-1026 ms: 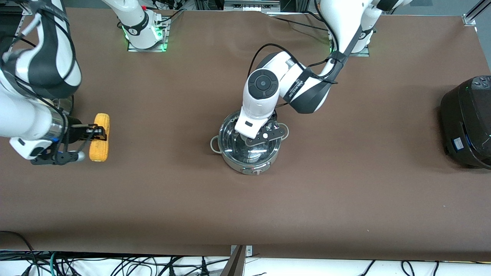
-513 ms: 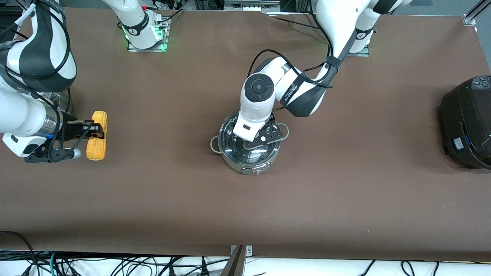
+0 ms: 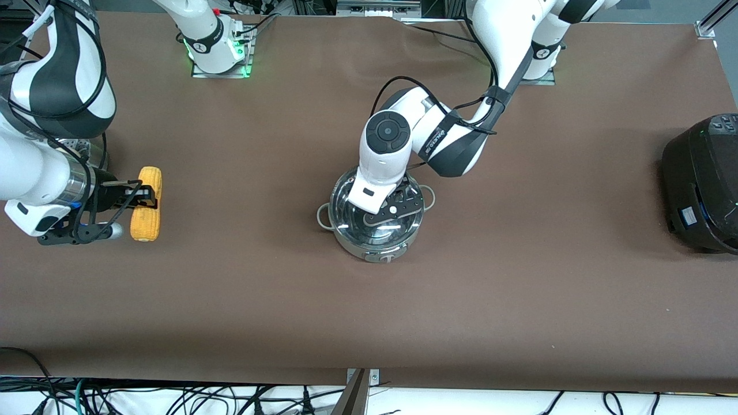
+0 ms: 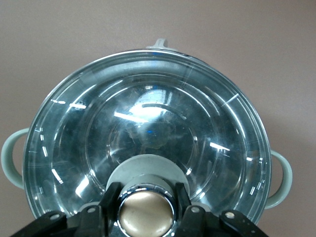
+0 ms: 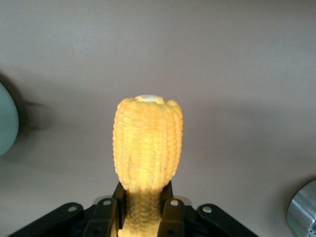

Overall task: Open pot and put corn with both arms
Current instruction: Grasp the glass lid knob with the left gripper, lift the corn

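The steel pot (image 3: 375, 245) stands mid-table with its glass lid (image 3: 346, 207) on. My left gripper (image 3: 384, 213) is down on the lid. In the left wrist view its fingers (image 4: 112, 195) press both sides of the brass-coloured knob (image 4: 146, 213), and the gripper (image 4: 146, 197) is shut on it. The lid (image 4: 148, 113) sits flat on the pot. The yellow corn (image 3: 146, 203) lies toward the right arm's end of the table. My right gripper (image 3: 144, 197) is shut across its middle. In the right wrist view the cob (image 5: 148, 148) sticks out past the gripper (image 5: 144, 200).
A large black cooker (image 3: 703, 181) stands at the left arm's end of the table. A steel bowl (image 3: 86, 151) is partly hidden under the right arm, and its edge shows in the right wrist view (image 5: 303, 212). Brown cloth lies between the corn and the pot.
The left gripper has shifted a little across the lid and settled round the knob. The right gripper and corn have moved slightly toward the right arm's end, then stayed still.
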You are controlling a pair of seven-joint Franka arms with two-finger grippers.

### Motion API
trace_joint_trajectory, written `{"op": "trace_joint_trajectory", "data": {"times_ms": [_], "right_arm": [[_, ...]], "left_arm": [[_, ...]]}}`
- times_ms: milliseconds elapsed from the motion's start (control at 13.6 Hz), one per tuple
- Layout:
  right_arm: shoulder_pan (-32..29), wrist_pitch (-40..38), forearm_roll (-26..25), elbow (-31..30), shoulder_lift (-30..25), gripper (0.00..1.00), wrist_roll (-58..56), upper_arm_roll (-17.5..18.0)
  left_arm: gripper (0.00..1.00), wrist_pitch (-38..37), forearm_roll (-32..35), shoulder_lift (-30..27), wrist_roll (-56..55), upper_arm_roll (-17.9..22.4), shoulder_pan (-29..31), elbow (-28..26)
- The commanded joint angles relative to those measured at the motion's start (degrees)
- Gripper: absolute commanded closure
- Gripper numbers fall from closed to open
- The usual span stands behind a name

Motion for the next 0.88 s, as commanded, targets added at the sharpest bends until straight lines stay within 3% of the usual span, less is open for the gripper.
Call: {"op": "trace_joint_trajectory", "data": {"times_ms": [0, 513, 806], "right_arm": [[2.4, -1.3, 0.5, 1.2, 0.0, 1.00, -0.2, 0.0], [9.7, -0.7, 0.5, 2.8, 0.1, 1.00, 8.7, 0.1], [13.4, 0.2, 0.9, 4.0, 0.8, 1.00, 12.7, 0.1]], "left_arm": [[1.00, -1.3, 1.6, 1.1, -0.3, 1.0, -0.5, 2.2], [1.00, -4.0, 0.8, -2.0, -0.2, 1.2, 0.0, 2.4], [1.00, -7.2, -3.8, -8.3, 5.2, 0.7, 7.6, 0.8]]}}
